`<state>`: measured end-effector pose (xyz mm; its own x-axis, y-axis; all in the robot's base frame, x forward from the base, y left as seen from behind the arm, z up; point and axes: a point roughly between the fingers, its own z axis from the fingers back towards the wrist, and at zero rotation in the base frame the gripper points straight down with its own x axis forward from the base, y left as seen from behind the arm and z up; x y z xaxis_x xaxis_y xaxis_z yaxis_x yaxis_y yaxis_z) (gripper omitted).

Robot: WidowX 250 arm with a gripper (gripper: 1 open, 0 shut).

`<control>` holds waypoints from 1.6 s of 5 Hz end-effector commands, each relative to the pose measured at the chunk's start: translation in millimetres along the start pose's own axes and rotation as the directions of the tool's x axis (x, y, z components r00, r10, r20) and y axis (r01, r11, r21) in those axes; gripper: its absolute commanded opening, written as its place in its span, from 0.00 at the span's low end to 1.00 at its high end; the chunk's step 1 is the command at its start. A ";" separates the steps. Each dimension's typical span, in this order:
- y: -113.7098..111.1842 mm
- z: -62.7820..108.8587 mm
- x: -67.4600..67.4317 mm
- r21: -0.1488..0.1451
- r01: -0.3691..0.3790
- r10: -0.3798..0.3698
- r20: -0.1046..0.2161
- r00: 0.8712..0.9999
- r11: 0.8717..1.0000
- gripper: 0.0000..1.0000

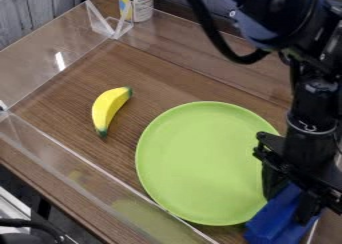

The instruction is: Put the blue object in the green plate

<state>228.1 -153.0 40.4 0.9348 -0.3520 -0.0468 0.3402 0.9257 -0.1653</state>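
Note:
The blue object (275, 225) lies at the bottom right corner of the view, just off the right rim of the green plate (201, 160). My gripper (297, 200) points straight down onto it. Its black fingers (269, 168) stand on either side of the block's upper end and are shut on it. The arm hides the block's top part, and the picture's edge cuts off its lower end. The plate is lime green, round and flat, with nothing on it.
A yellow banana (110, 108) lies on the wooden table left of the plate. A low clear plastic wall (60, 168) runs along the table's near-left edge. A white bottle (134, 2) and a clear stand (107, 26) sit at the far end.

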 end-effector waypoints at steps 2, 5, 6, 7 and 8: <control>1.4 -1.4 3.9 -0.014 0.025 -0.025 0.021 0.999 1.000 0.00; 18.9 63.0 10.7 -0.027 0.026 -0.023 0.105 0.994 0.999 0.00; 48.5 96.5 14.1 -0.019 0.001 0.002 0.149 0.989 1.000 0.00; 75.8 115.4 9.7 -0.016 -0.021 0.024 0.166 0.986 1.000 0.00; 64.9 96.4 19.2 -0.008 -0.015 0.017 0.152 0.988 1.000 0.00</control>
<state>273.7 -86.0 111.7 0.9472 -0.3157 0.0565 0.3206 0.9296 -0.1816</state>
